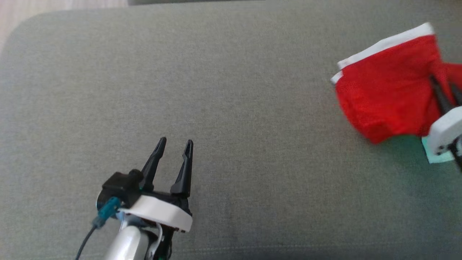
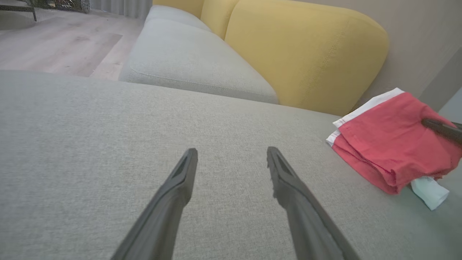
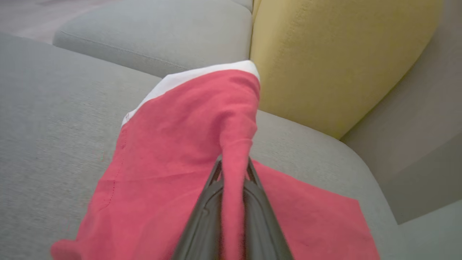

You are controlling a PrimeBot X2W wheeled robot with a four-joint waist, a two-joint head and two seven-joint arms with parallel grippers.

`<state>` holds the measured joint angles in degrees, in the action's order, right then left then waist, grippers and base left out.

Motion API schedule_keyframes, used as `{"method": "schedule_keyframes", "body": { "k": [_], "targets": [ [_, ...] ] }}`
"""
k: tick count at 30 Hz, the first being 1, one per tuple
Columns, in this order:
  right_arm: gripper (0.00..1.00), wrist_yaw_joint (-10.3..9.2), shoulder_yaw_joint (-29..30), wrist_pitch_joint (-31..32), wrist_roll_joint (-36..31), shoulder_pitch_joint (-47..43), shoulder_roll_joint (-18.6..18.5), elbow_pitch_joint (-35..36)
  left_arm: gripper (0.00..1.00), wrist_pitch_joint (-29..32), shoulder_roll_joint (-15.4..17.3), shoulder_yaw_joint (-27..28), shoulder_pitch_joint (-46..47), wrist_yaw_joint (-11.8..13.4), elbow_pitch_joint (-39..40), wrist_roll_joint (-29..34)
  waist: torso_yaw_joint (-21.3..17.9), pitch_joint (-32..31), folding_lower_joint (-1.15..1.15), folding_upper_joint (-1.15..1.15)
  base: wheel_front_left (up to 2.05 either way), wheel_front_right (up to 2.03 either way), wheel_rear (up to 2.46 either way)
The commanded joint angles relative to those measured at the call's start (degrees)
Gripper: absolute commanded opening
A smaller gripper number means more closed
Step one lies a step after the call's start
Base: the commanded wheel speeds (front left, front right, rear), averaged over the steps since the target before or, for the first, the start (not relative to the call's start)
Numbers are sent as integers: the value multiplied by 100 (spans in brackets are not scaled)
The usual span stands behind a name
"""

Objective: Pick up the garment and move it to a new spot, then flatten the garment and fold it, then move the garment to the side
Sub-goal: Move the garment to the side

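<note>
The garment (image 1: 386,90) is red with a white band along one edge, bunched in folds at the right end of the grey cushion (image 1: 223,90). My right gripper (image 1: 443,90) is shut on a fold of the garment (image 3: 173,155), which drapes over and between its fingers (image 3: 213,202). In the left wrist view the garment (image 2: 386,144) lies to the right, with one dark finger (image 2: 442,129) of the right gripper on it. My left gripper (image 1: 175,144) hovers open over the bare cushion at lower left, nothing between its fingers (image 2: 180,180).
A yellow backrest cushion (image 2: 306,50) stands behind the grey seat, close to the garment. A second grey seat (image 2: 191,61) extends beyond, with wooden floor (image 2: 61,43) past it. A pale scrap (image 2: 429,191) lies beside the garment.
</note>
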<state>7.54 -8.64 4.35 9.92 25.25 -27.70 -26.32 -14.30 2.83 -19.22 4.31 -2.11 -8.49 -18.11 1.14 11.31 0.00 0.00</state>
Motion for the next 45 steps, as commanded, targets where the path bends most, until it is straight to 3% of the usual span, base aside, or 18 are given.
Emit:
{"method": "schedule_keyframes", "body": {
  "k": [1,6,11,31,32,33,34,35,45],
  "targets": [
    [0,-5,-2,114,78,200,-370,218,100,-70,5,249,350,-47,202,91,-139,222,0,0,0,0,0],
    [0,-5,183,259,149,286,-791,139,100,-70,5,267,487,-134,190,174,-240,526,0,0,0,0,0],
    [0,-5,452,325,112,312,-957,-41,100,-70,5,246,626,-184,182,214,-264,710,0,0,0,0,0],
    [0,-5,1570,847,-622,382,-661,-356,100,-70,5,295,899,-300,153,349,-252,1183,0,0,0,0,0],
    [3,-5,1581,848,-641,386,-642,-346,100,-70,5,287,910,-305,148,350,-249,1191,0,0,0,0,0],
    [35,-5,1598,838,-650,395,-613,-332,100,-70,5,278,924,-308,142,349,-245,1197,0,0,0,0,0],
    [54,-5,1631,836,-637,404,-572,-327,100,-70,5,271,937,-309,135,346,-243,1199,0,0,0,0,0],
    [100,-5,1653,838,-634,409,-537,-318,100,-70,5,270,951,-310,135,335,-243,1198,0,0,0,0,0],
    [100,-5,1689,823,-655,458,-338,-32,100,-70,5,341,925,-272,92,243,-282,863,0,0,0,0,0]
  ]
}}
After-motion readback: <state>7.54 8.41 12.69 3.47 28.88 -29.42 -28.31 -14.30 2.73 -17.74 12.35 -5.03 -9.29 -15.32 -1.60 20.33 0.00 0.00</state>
